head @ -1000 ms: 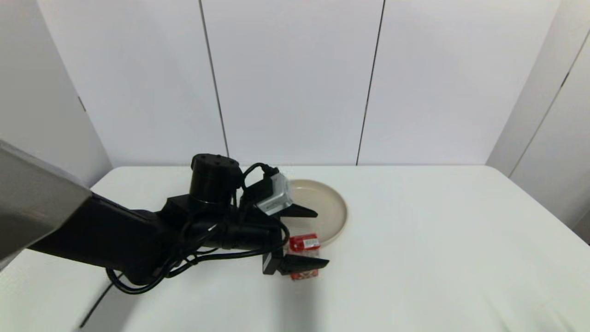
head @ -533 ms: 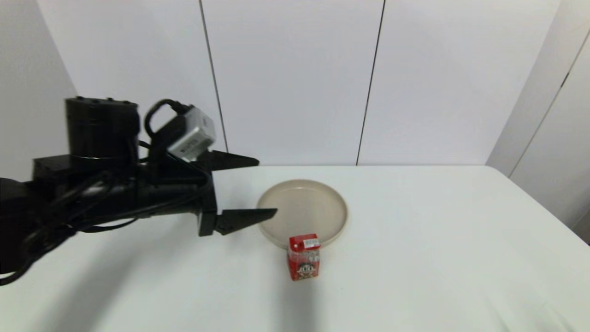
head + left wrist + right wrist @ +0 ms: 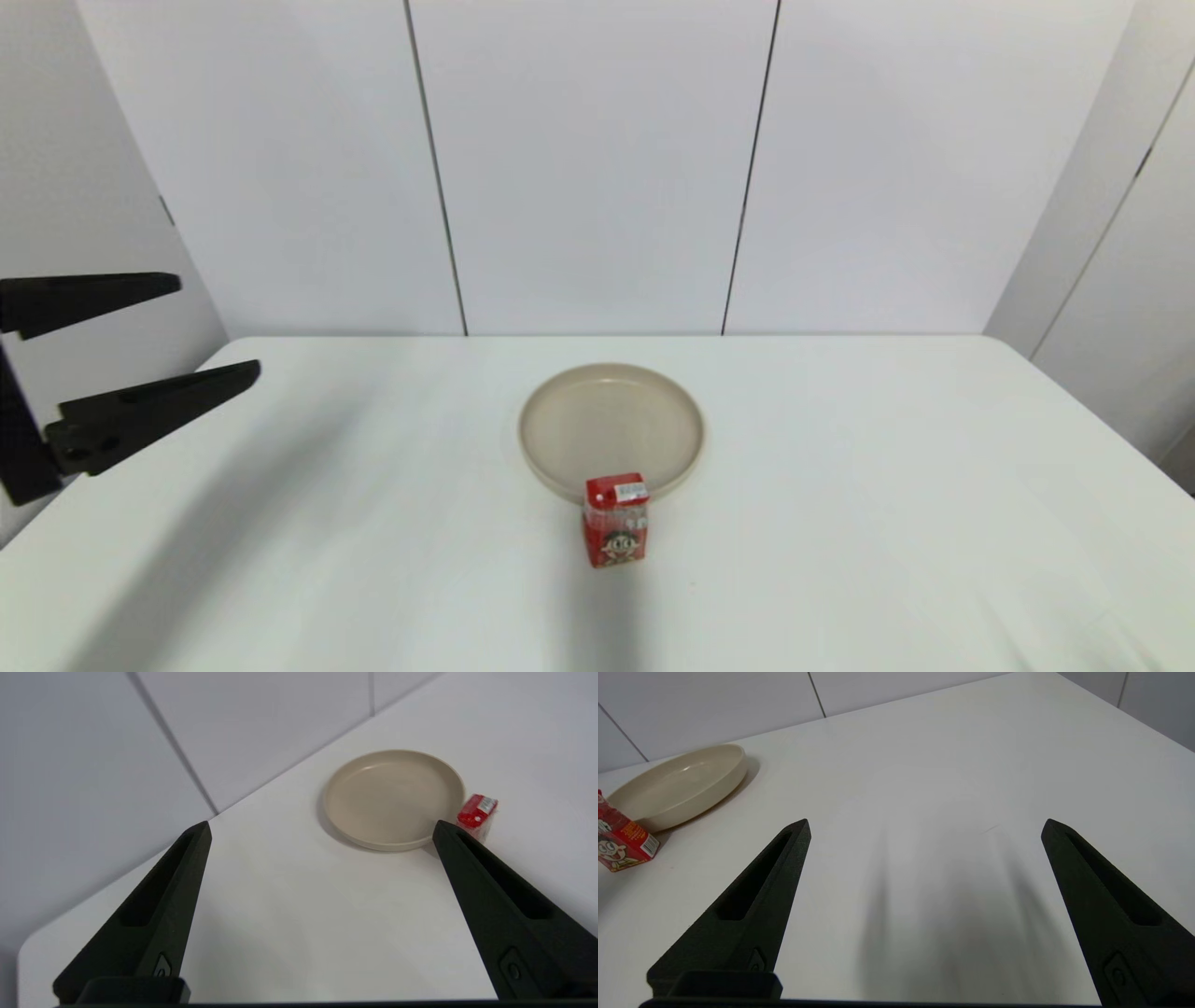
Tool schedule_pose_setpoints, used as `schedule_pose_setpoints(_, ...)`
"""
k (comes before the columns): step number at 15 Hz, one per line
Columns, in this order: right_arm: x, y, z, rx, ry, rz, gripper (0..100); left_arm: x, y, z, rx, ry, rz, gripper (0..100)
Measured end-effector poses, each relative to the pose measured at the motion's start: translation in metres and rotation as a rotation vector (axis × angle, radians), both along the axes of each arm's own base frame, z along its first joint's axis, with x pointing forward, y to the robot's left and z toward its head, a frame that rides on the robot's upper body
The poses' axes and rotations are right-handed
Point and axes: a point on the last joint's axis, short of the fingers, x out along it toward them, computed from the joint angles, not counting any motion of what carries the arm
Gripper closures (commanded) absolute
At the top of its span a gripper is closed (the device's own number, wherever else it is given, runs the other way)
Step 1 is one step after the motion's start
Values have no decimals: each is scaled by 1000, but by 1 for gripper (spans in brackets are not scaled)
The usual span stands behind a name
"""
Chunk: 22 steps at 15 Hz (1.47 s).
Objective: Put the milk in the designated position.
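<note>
The milk (image 3: 615, 519), a small red carton with a cartoon face, stands upright on the white table, right against the near rim of the beige plate (image 3: 611, 431). Nothing holds it. My left gripper (image 3: 217, 327) is open and raised at the far left, well away from the carton. From the left wrist, the plate (image 3: 393, 798) and the milk (image 3: 477, 814) lie far ahead of that gripper (image 3: 321, 828). My right gripper (image 3: 924, 826) is open and low over bare table; in its view the milk (image 3: 620, 840) and the plate (image 3: 679, 784) sit off to one side.
White wall panels (image 3: 597, 159) stand behind the table's far edge. The table's left corner (image 3: 224, 350) lies under the left fingers. The plate holds nothing.
My left arm has pulled back from around the milk, up and far to the left, leaving the carton standing in front of the plate. The carton has not moved.
</note>
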Motion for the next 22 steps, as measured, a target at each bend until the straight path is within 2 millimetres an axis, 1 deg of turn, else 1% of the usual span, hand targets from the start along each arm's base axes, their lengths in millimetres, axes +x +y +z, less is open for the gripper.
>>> schedule_pose_setpoints(2,0,0,0,0,0,0,0,-33,4,-5,-63,-21,96,0)
schedule_pose_setpoints(4,0,0,0,0,0,0,0,-64,6,-16,-117,-51,169,0)
schedule_pose_setpoints(6,0,0,0,0,0,0,0,-91,7,-37,-144,-80,234,0)
schedule_pose_setpoints(9,0,0,0,0,0,0,0,-116,8,-77,-161,-89,289,0)
schedule_pose_setpoints(11,0,0,0,0,0,0,0,-127,9,-105,-178,-85,329,0)
schedule_pose_setpoints(13,0,0,0,0,0,0,0,-134,10,-128,-185,-92,396,0)
schedule_pose_setpoints(17,0,0,0,0,0,0,0,-139,13,-171,-164,-90,519,0)
schedule_pose_setpoints(20,0,0,0,0,0,0,0,-142,14,-192,-148,-78,561,0)
schedule_pose_setpoints(22,0,0,0,0,0,0,0,-144,14,-196,-143,-81,564,0)
